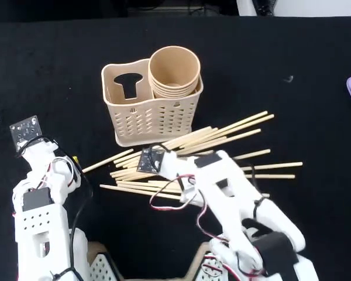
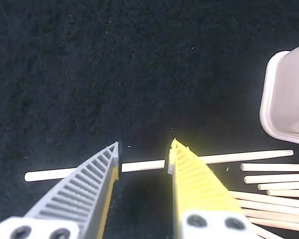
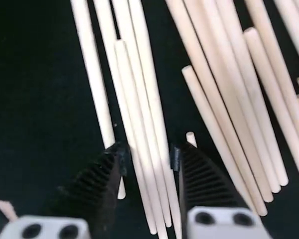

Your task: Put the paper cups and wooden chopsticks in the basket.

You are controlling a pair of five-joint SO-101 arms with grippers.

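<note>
Chopsticks [image 1: 187, 158] lay loose on the table [image 1: 292, 52] just in front of the basket [image 1: 146, 120], fanned out and overlapping. None were in the basket yet. Paper cups [image 1: 174, 70] sat stacked in the basket compartment nearer the right arm [image 1: 240, 199]; the other compartment held nothing I could see.

Right jaws were spread, low over the pile close to the basket's front wall, straddling about three sticks [image 3: 144, 149]. Left jaws were spread too, holding nothing, with the tips either side of one stray stick [image 2: 139, 166] out in front of the basket's empty compartment.

My read for the right-arm pick:
- Drop until the tips nearly touch the table, then close square across the sticks so they bunch rather than roll out.
- Grab near mid-length, or the bundle would likely droop and catch the basket rim.
- Tilt it upright before releasing over the empty compartment.
</note>
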